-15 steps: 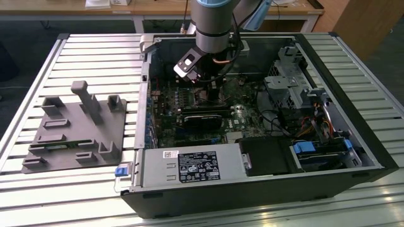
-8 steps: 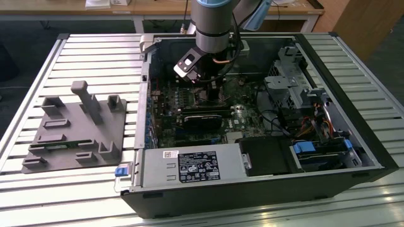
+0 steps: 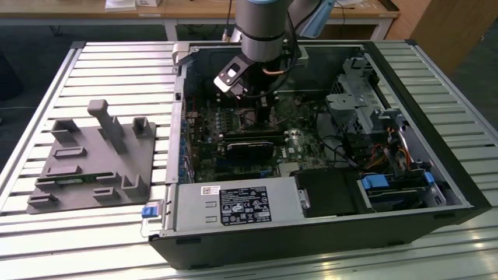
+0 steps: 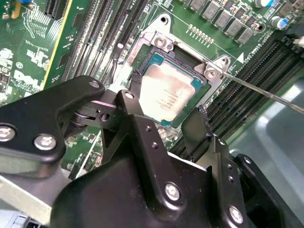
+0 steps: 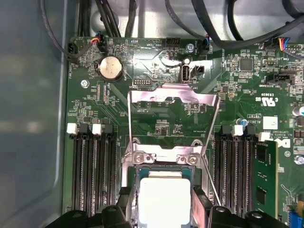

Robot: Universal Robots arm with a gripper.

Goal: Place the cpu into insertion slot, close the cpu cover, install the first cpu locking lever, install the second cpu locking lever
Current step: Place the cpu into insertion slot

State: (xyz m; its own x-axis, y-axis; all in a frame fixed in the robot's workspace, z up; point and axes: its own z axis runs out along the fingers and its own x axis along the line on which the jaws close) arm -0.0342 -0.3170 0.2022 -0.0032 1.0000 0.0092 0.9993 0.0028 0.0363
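The cpu [image 4: 168, 97], pale and silvery on top, lies in the insertion slot [image 4: 162, 55] on the green board; the first wrist view has the cpu [image 5: 164, 202] too. My gripper [image 4: 166, 102] reaches down over it with a black finger standing open beside each of two opposite edges. The cpu cover [image 5: 156, 97], a silver frame with a square window, stands swung up and away from the slot. A thin metal locking lever [image 4: 266, 92] sticks out free beside the slot. In the exterior view my gripper [image 3: 253, 111] is inside the computer case.
Black memory slots [image 5: 90, 166] flank the socket, with a green module [image 5: 265, 175] in one. A coin cell [image 5: 110, 68] and black cables [image 5: 199, 19] sit beyond the cover. In the exterior view, a grey fixture [image 3: 93, 157] is at the left and a power supply [image 3: 233, 204] in front.
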